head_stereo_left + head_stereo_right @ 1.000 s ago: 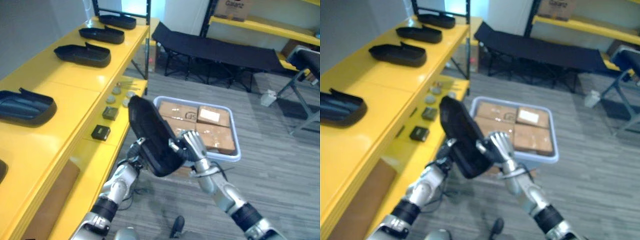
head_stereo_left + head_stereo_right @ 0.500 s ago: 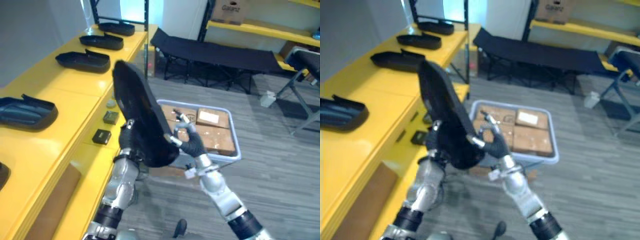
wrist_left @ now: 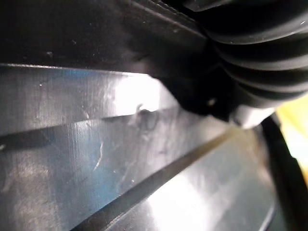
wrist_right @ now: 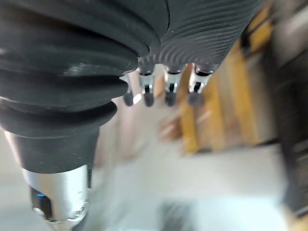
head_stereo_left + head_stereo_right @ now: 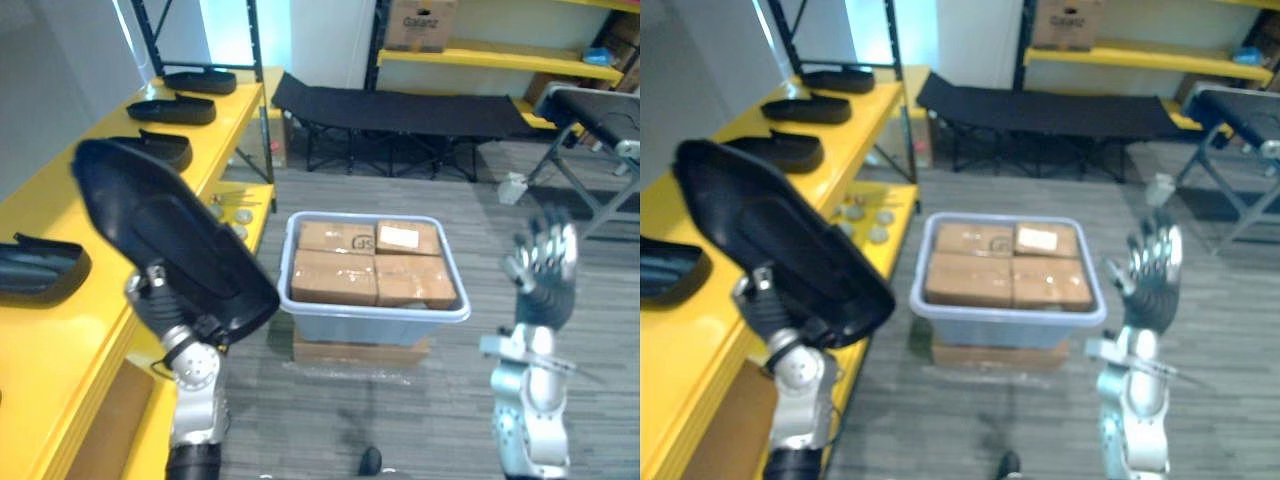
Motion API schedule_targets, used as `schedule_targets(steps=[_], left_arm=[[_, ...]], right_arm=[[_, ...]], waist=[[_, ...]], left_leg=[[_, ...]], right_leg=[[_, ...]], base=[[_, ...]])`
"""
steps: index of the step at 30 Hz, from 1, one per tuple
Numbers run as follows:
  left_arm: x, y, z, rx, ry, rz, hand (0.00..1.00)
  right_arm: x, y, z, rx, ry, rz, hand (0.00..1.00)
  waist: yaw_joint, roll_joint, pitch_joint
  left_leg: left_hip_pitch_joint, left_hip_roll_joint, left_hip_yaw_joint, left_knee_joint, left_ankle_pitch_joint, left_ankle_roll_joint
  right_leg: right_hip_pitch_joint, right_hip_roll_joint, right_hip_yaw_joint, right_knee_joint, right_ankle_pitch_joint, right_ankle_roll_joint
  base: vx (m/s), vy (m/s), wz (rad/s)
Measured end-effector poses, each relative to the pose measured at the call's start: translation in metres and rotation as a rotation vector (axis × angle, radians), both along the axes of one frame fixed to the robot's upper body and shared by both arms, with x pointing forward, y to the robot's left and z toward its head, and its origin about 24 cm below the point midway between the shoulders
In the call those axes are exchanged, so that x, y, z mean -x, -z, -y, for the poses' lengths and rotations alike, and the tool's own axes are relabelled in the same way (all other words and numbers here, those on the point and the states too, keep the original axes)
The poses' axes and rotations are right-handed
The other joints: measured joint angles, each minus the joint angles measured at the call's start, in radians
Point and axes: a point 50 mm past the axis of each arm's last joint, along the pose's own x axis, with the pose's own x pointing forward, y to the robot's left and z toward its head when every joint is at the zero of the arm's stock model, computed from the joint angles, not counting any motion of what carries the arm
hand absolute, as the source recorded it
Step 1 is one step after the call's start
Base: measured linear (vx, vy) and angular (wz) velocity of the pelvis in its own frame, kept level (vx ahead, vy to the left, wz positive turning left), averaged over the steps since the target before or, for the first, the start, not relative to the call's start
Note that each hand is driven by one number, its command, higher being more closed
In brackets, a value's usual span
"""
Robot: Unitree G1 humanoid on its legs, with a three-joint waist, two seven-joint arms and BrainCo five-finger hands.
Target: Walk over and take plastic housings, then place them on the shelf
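Large black plastic housing (image 5: pixel 170 235) sat tilted on the left hand (image 5: pixel 152 297), by the yellow metal shelf (image 5: pixel 70 345) front edge.
Left hand was gripping it. Right hand (image 5: pixel 542 270) was raised, spread wide, empty, over open grey floor (image 5: pixel 600 350) right of the light-grey plastic bin (image 5: pixel 375 318). Other black housings (image 5: pixel 150 150) lay on the shelf top.

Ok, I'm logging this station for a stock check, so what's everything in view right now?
Raised black plastic housing: one, black, held up on the left hand beside the shelf.
Shelved black plastic housings: four, black, in a row on the long yellow shelf.
Grey plastic tub: one, grey, on the floor in the middle.
Brown cardboard boxes: four, brown, in the tub.
Black folding cot: one, black, behind the tub.
Left hand: under the raised housing.
Right hand: open, raised, empty.
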Motion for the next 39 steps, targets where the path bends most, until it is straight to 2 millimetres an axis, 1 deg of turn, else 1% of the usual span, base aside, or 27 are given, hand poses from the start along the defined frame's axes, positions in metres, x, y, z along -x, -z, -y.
schedule_targets(steps=[1,2,3,5,6,7,10,12,13,15,16,17,19,20,21,22,24,25,26,27,29,31,32,34,37,38,39], left_arm=[[0.005,-0.001,0.001,0.002,-0.002,0.016,1.00],[0.015,-0.003,0.004,0.010,-0.002,0.040,1.00],[0.024,-0.002,0.006,0.014,0.000,0.046,1.00],[0.035,0.004,0.008,0.028,0.001,0.031,1.00],[0.040,0.007,0.007,0.038,-0.001,0.021,1.00],[0.042,0.008,0.007,0.040,-0.004,0.018,1.00],[0.045,0.005,0.006,0.032,-0.007,0.040,1.00],[0.046,-0.006,0.005,0.010,-0.013,0.084,1.00],[0.048,-0.015,0.004,-0.009,-0.024,0.120,1.00],[0.052,-0.028,-0.003,-0.054,-0.070,0.165,1.00],[0.056,-0.033,-0.009,-0.084,-0.108,0.181,1.00],[0.058,-0.036,-0.012,-0.099,-0.131,0.184,1.00],[0.068,-0.041,-0.025,-0.136,-0.222,0.186,1.00],[0.072,-0.041,-0.030,-0.147,-0.254,0.180,1.00],[0.076,-0.041,-0.034,-0.156,-0.276,0.173,1.00],[0.082,-0.040,-0.039,-0.171,-0.308,0.158,1.00],[0.102,-0.039,-0.054,-0.210,-0.402,0.113,1.00],[0.107,-0.038,-0.057,-0.217,-0.427,0.098,1.00],[0.117,-0.036,-0.063,-0.229,-0.469,0.071,1.00],[0.127,-0.035,-0.068,-0.239,-0.511,0.051,1.00],[0.140,-0.034,-0.071,-0.232,-0.555,0.030,1.00],[0.147,-0.030,-0.073,-0.178,-0.557,0.034,1.00],[0.152,-0.029,-0.075,-0.141,-0.568,0.044,1.00],[0.153,-0.029,-0.076,-0.123,-0.552,0.054,1.00],[0.152,-0.029,-0.076,-0.126,-0.546,0.049,1.00],[0.152,-0.029,-0.076,-0.126,-0.543,0.050,1.00],[0.150,-0.030,-0.076,-0.126,-0.520,0.056,1.00]], right_arm=[[0.006,0.013,0.000,-0.042,0.012,-0.057,0.00],[0.018,0.038,-0.002,-0.105,0.035,-0.161,0.00],[0.032,0.058,-0.004,-0.157,0.054,-0.243,0.00],[0.047,0.078,-0.006,-0.212,0.062,-0.326,0.00],[0.053,0.085,-0.006,-0.227,0.061,-0.354,0.00],[0.054,0.087,-0.006,-0.236,0.056,-0.355,0.00],[0.050,0.084,-0.007,-0.235,0.021,-0.321,0.00],[0.040,0.081,-0.012,-0.230,-0.027,-0.294,0.00],[0.031,0.080,-0.016,-0.215,-0.066,-0.286,0.00],[0.017,0.076,-0.024,-0.150,-0.127,-0.290,0.00],[0.006,0.075,-0.031,-0.112,-0.153,-0.303,0.00],[0.002,0.075,-0.034,-0.103,-0.167,-0.309,0.00],[-0.015,0.072,-0.048,-0.074,-0.224,-0.314,0.00],[-0.020,0.070,-0.053,-0.058,-0.246,-0.307,0.00],[-0.024,0.069,-0.057,-0.045,-0.261,-0.303,0.00],[-0.029,0.067,-0.063,-0.032,-0.282,-0.299,0.00],[-0.039,0.059,-0.079,-0.015,-0.359,-0.258,0.00],[-0.042,0.056,-0.083,-0.008,-0.385,-0.245,0.00],[-0.046,0.051,-0.092,0.035,-0.433,-0.225,0.00],[-0.049,0.047,-0.104,0.099,-0.484,-0.208,0.00],[-0.054,0.039,-0.117,0.173,-0.530,-0.180,0.00],[-0.060,0.033,-0.119,0.178,-0.519,-0.160,0.00],[-0.063,0.030,-0.117,0.173,-0.513,-0.148,0.00],[-0.064,0.029,-0.111,0.180,-0.503,-0.153,0.00],[-0.065,0.031,-0.106,0.200,-0.531,-0.178,0.00],[-0.065,0.030,-0.105,0.201,-0.533,-0.178,0.00],[-0.064,0.029,-0.101,0.193,-0.528,-0.182,0.00]], waist=[[0.000,0.000,0.000],[0.000,0.000,0.000],[0.000,0.001,-0.001],[0.001,0.006,-0.003],[0.000,0.009,-0.005],[0.000,0.010,-0.006],[0.001,0.014,-0.007],[0.003,0.014,-0.007],[0.008,0.014,-0.007],[0.031,0.021,-0.007],[0.043,0.024,-0.007],[0.055,0.025,-0.007],[0.103,0.031,-0.006],[0.120,0.032,-0.005],[0.130,0.033,-0.004],[0.147,0.034,-0.005],[0.197,0.030,-0.004],[0.212,0.029,-0.004],[0.230,0.024,-0.004],[0.248,0.012,-0.007],[0.273,-0.005,-0.006],[0.283,-0.013,-0.004],[0.283,-0.017,-0.002],[0.283,-0.018,0.001],[0.276,-0.018,0.004],[0.273,-0.017,0.004],[0.260,-0.017,0.006]], left_leg=[[0.000,-0.001,0.000,-0.002,0.000,0.000],[0.000,-0.002,0.001,-0.007,0.000,0.000],[0.002,-0.004,0.002,-0.012,0.000,0.000],[0.002,-0.004,0.005,-0.018,0.000,0.000],[0.006,-0.005,0.008,-0.024,0.000,0.000],[0.011,-0.005,0.011,-0.029,0.000,0.001],[0.011,-0.004,0.005,-0.033,0.003,-0.001],[0.000,-0.006,-0.013,-0.033,0.006,-0.001],[-0.009,-0.010,-0.033,-0.036,0.011,0.001],[-0.032,-0.022,-0.085,-0.037,0.022,0.005],[-0.040,-0.029,-0.124,-0.037,0.033,0.007],[-0.042,-0.037,-0.143,-0.042,0.040,0.009],[-0.056,-0.057,-0.231,-0.051,0.056,0.015],[-0.061,-0.064,-0.264,-0.054,0.063,0.018],[-0.061,-0.072,-0.286,-0.058,0.067,0.020],[-0.063,-0.077,-0.314,-0.066,0.074,0.023],[-0.076,-0.103,-0.375,-0.065,0.083,0.035],[-0.077,-0.109,-0.389,-0.065,0.084,0.037],[-0.077,-0.120,-0.411,-0.064,0.086,0.040],[-0.077,-0.132,-0.423,-0.064,0.086,0.040],[-0.077,-0.145,-0.443,-0.061,0.086,0.040],[-0.078,-0.149,-0.453,-0.058,0.086,0.040],[-0.077,-0.149,-0.451,-0.055,0.084,0.041],[-0.079,-0.144,-0.445,-0.039,0.074,0.040],[-0.072,-0.125,-0.400,-0.020,0.042,0.038],[-0.073,-0.123,-0.397,-0.016,0.035,0.040],[-0.078,-0.123,-0.392,-0.005,0.028,0.045]], right_leg=[[-0.001,0.000,0.000,-0.002,0.000,0.000],[-0.002,-0.001,0.000,-0.006,-0.003,0.004],[-0.001,-0.001,0.000,-0.006,-0.005,0.008],[0.000,-0.001,0.001,-0.006,-0.009,0.009],[-0.001,-0.001,0.001,-0.006,-0.012,0.011],[0.000,-0.001,0.002,-0.006,-0.013,0.010],[0.002,-0.001,-0.002,-0.006,-0.023,0.003],[0.002,-0.003,-0.019,-0.006,-0.029,0.005],[0.003,-0.007,-0.039,-0.006,-0.032,0.007],[0.012,-0.018,-0.091,-0.006,-0.035,0.009],[0.023,-0.026,-0.133,-0.006,-0.034,0.018],[0.030,-0.029,-0.150,-0.006,-0.034,0.020],[0.066,-0.043,-0.237,0.003,-0.042,0.031],[0.081,-0.052,-0.272,0.003,-0.045,0.035],[0.091,-0.053,-0.292,0.003,-0.045,0.035],[0.105,-0.056,-0.319,0.003,-0.045,0.035],[0.130,-0.073,-0.369,0.003,-0.049,0.043],[0.137,-0.077,-0.373,0.003,-0.049,0.043],[0.152,-0.085,-0.393,0.003,-0.052,0.046],[0.165,-0.095,-0.397,0.003,-0.062,0.058],[0.177,-0.104,-0.402,0.003,-0.071,0.071],[0.185,-0.106,-0.413,0.006,-0.073,0.072],[0.183,-0.110,-0.412,0.018,-0.082,0.077],[0.178,-0.112,-0.406,0.036,-0.094,0.077],[0.164,-0.110,-0.356,0.066,-0.124,0.071],[0.162,-0.109,-0.356,0.071,-0.128,0.071],[0.160,-0.109,-0.357,0.081,-0.136,0.072]], base=[[-0.01,0.077,0.00],[-0.02,0.051,0.00],[-0.02,0.047,0.00],[-0.03,0.041,-0.03],[-0.03,0.042,-0.05],[-0.02,0.045,-0.06],[-0.02,0.033,0.04],[-0.03,0.017,0.26],[-0.02,0.025,0.45],[0.00,0.050,0.78],[0.03,0.058,0.89],[0.05,0.057,1.01],[0.06,0.044,1.15],[0.05,0.038,1.06],[0.03,0.047,0.91],[0.03,0.071,0.93],[0.03,0.105,0.91],[0.03,0.145,0.70],[0.03,0.141,0.61],[0.04,0.133,0.55],[0.03,0.069,0.38],[0.01,0.054,0.25],[0.00,0.035,-0.04],[0.00,0.026,-0.12],[-0.02,0.014,-0.40],[-0.01,0.010,-0.36],[0.01,0.001,-0.05]])
